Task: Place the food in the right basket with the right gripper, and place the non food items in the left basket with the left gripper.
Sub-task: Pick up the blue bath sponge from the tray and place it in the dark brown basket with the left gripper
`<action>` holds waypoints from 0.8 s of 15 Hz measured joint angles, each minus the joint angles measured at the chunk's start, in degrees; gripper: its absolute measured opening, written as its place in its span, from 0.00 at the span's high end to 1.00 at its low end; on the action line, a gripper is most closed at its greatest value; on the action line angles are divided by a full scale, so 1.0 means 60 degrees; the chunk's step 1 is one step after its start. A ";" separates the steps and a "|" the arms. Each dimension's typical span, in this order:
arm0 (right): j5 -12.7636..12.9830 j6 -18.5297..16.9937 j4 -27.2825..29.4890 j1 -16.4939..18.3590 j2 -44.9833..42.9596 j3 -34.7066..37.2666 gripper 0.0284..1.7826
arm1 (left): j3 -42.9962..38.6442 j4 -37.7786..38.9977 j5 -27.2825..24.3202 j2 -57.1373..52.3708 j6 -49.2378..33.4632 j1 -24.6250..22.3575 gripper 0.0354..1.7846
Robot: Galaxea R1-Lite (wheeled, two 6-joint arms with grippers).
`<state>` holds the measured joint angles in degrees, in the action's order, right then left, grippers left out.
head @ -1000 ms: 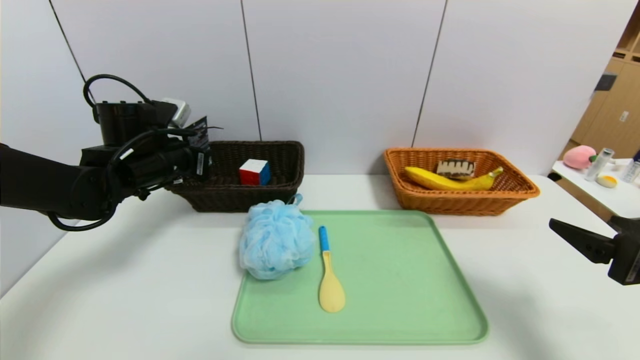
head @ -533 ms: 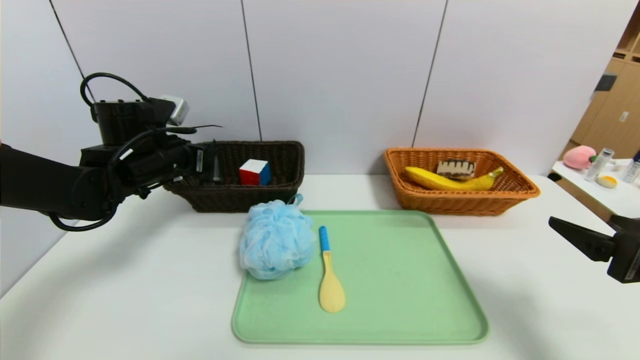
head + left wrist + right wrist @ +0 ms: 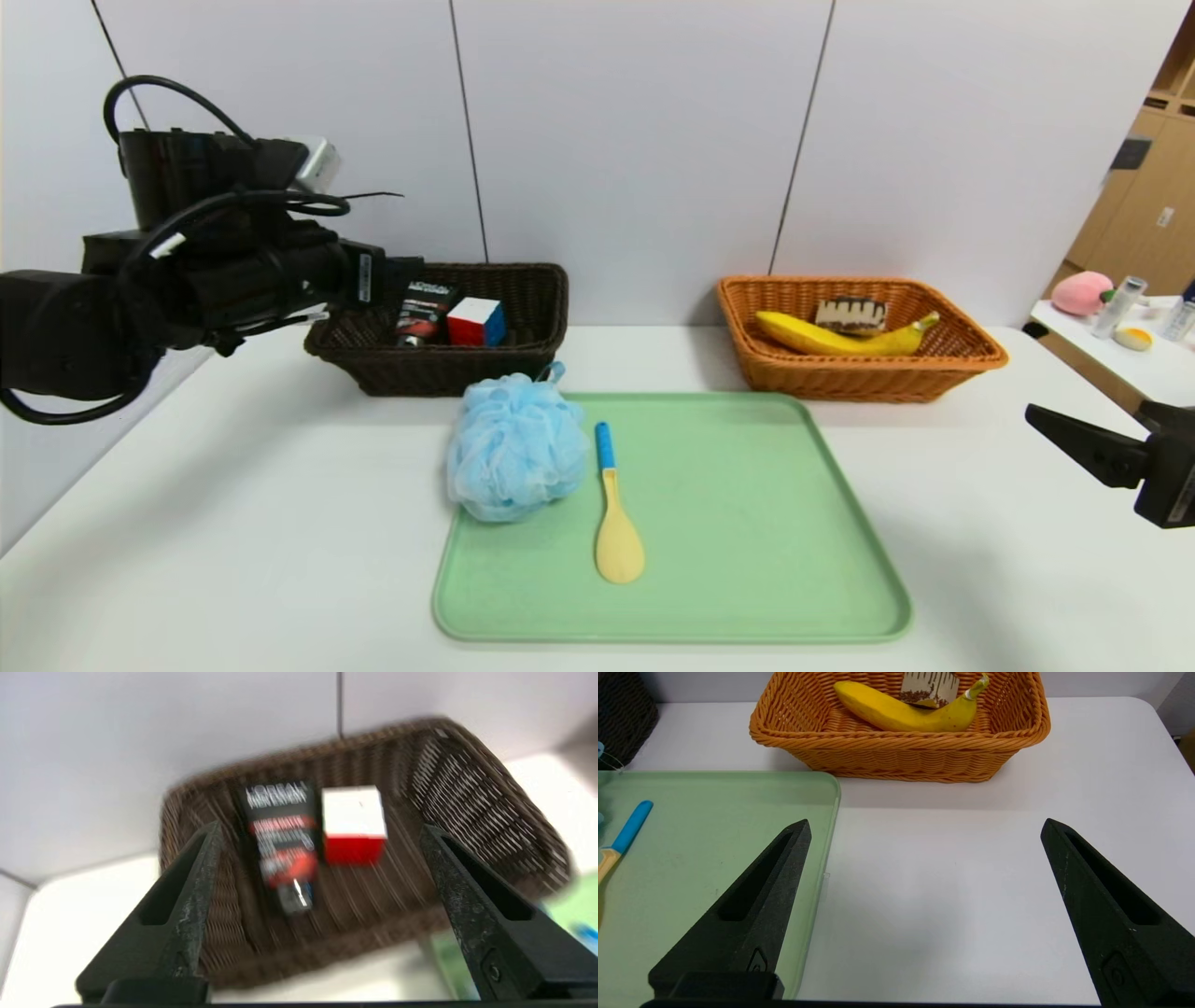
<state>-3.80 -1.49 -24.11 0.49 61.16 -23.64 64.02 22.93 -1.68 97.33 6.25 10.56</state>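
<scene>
Since a second ago my left hand (image 3: 317,830) has risen and spread its fingers, and the black squeeze tube (image 3: 422,310) it carried now lies in the dark brown woven wicker basket (image 3: 523,359), just beside the red-white-blue puzzle cube (image 3: 475,321). That hand hangs released and empty above the basket's left end, touching nothing, with open air between its pointed black fingers. My right hand (image 3: 924,835) waits wide open and empty over bare white table (image 3: 980,523) at the far right, well clear of the rounded edge of the flat pale-green plastic tray (image 3: 747,523). The fluffy light-blue mesh bath pouf (image 3: 513,446) sits on the tray's back left corner, overhanging its rim, and the yellow spoon with a blue handle (image 3: 616,509) lies just beside it, bowl toward me. The orange-tan woven wicker basket with flared rim (image 3: 859,378) holds the long yellow banana (image 3: 840,338) and the triangular chocolate cake slice (image 3: 850,313) behind it.
</scene>
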 joint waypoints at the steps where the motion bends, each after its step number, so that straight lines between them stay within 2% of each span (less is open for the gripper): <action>1: 0.0000 0.0000 -0.0004 0.0004 -0.0014 0.0045 0.05 | 0.0000 -0.0987 0.0002 -0.0443 -0.0203 0.0165 0.15; 4: 0.0014 0.0010 0.0000 0.0010 -0.0055 0.0128 0.05 | -0.0047 -0.4161 0.0006 -0.1825 -0.1396 0.1105 0.12; 6: 0.0024 0.0018 0.0000 0.0006 -0.0079 0.0142 0.05 | -0.0477 -0.5484 0.0047 -0.2408 -0.2111 0.1654 0.10; 9: 0.0039 0.0018 0.0008 0.0006 -0.0183 0.0260 0.05 | -0.0987 -0.5616 0.0427 -0.2790 -0.3210 0.2576 0.08; 12: 0.0055 0.0010 0.0008 0.0004 -0.0441 0.0457 0.05 | -0.1166 -0.4988 0.1120 -0.2680 -0.4248 0.3421 0.07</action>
<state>-3.47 -1.43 -24.06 0.51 58.51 -20.89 57.03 -7.00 5.03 81.25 -19.24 31.09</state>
